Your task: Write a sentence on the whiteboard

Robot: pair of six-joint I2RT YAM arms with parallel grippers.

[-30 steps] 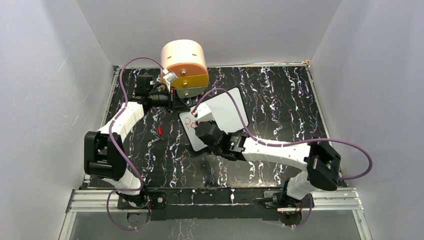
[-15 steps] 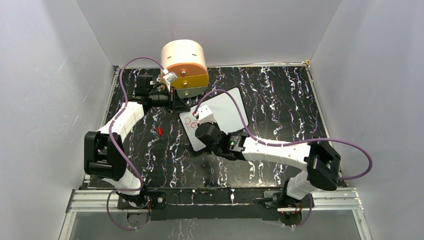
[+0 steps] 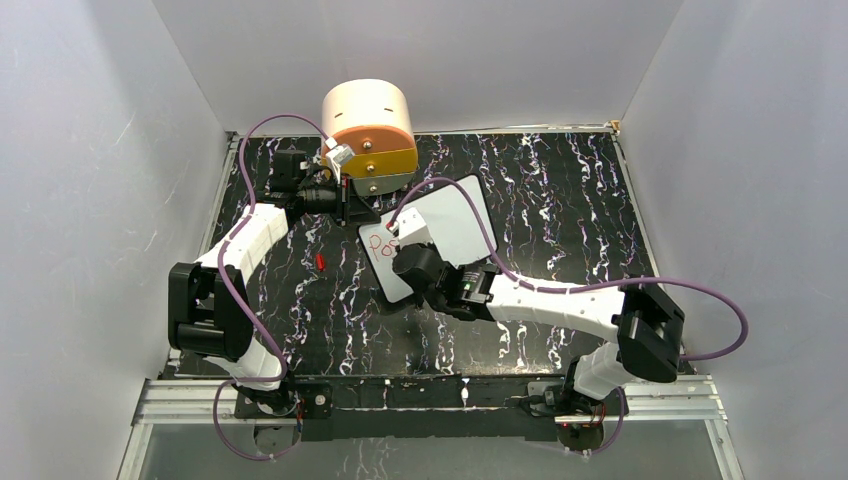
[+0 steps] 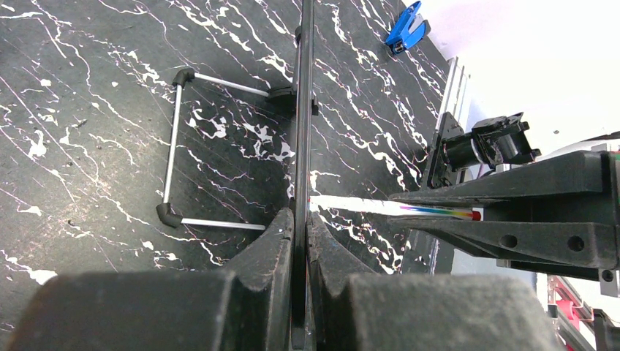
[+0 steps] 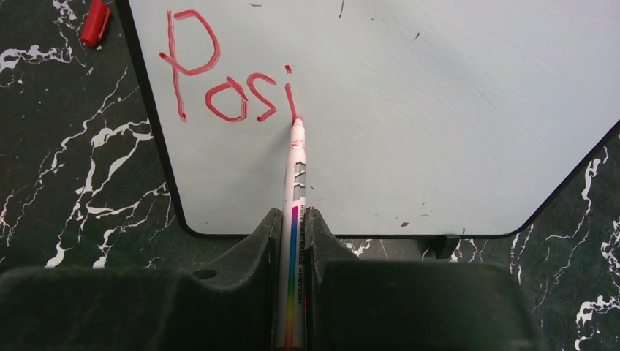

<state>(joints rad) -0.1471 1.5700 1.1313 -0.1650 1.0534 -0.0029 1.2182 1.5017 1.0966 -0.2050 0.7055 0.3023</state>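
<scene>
The whiteboard (image 5: 424, 110) stands tilted on the dark marbled table (image 3: 560, 220), near the centre of the top view (image 3: 450, 225). Red lettering on it, the sentence (image 5: 227, 84), reads "Posi". My right gripper (image 5: 293, 213) is shut on a white marker (image 5: 295, 164) with a rainbow stripe. The marker's red tip touches the board at the foot of the "i". My left gripper (image 4: 300, 216) is shut on the board's thin black rim (image 4: 303, 110), seen edge-on, at the board's left corner (image 3: 352, 210). The marker (image 4: 395, 208) shows beyond that rim.
A round cream and orange drawer unit (image 3: 368, 125) stands behind the board, close to the left arm. The marker's red cap (image 3: 320, 261) lies on the table left of the board. The board's wire stand (image 4: 175, 161) rests behind it. A blue clip (image 4: 404, 27) lies far off.
The right gripper has shifted slightly to the right along the board with the marker, and the red lettering has grown by a stroke or so of the "i". The left arm has not moved.
</scene>
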